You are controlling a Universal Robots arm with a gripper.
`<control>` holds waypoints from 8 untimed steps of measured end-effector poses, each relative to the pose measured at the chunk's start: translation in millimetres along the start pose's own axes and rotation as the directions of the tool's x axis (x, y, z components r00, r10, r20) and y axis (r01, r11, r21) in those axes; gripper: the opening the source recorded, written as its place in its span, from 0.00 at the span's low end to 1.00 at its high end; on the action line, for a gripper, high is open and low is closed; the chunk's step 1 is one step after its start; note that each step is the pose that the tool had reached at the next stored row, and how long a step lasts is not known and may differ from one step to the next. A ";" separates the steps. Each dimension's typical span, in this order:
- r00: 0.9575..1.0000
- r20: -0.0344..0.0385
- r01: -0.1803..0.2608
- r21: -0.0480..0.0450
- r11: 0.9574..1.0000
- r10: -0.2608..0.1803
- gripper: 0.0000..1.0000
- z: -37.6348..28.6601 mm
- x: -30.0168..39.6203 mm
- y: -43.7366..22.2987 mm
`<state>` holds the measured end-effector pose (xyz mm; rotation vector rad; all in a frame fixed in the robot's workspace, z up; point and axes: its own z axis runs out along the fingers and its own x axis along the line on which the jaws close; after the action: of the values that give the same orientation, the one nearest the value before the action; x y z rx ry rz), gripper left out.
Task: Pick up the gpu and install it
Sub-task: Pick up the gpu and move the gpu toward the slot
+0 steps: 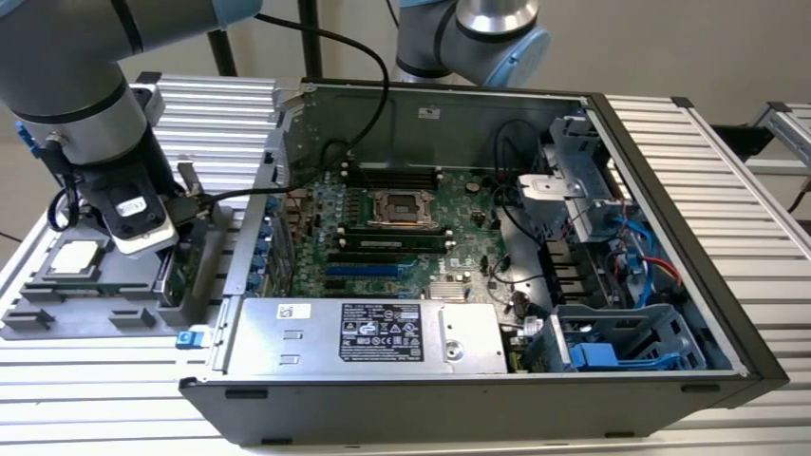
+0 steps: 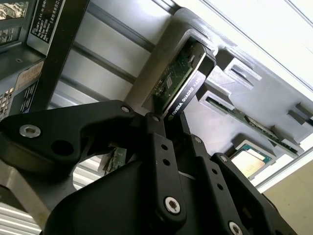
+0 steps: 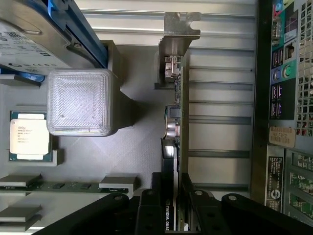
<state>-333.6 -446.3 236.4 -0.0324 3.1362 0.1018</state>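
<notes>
Down at the exterior view's left, the arm (image 1: 76, 104) hangs over the grey parts tray (image 1: 64, 318), which sits on the slatted table (image 1: 723, 161) just beside the open computer case (image 1: 419, 114). In the first wrist view the gpu (image 3: 172, 122) stands on edge in that tray, seen edge-on, with its silver bracket (image 3: 181, 29) at the far end against a grey post. And the gripper (image 3: 172, 200) has it: the black fingers (image 3: 149, 210) sit one on each side of the card's near end, pressed against it and closed on the card. The second wrist view backs that up. Green board on one face, black shroud on the other, the card runs straight out from between the fingers and its far end sits in the tray's grey holder. Alongside in the tray are a square silver CPU chip (image 3: 29, 138), a hard drive with blue rails (image 3: 44, 34) and a pale ribbed block (image 3: 80, 100). Inside the case, centre of the exterior frame, the motherboard (image 1: 380, 247) lies exposed above the power supply (image 1: 380, 328).
</notes>
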 end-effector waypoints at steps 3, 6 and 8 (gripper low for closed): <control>1.000 0.000 0.000 0.000 1.000 0.000 0.00 0.0 0.0 0.0; 1.000 0.000 0.000 0.000 1.000 0.000 0.00 0.0 -0.1 0.0; 1.000 0.000 0.000 0.000 1.000 0.000 0.00 0.0 -0.1 0.0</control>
<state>-333.5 -446.3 236.4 -0.0325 3.1362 0.1023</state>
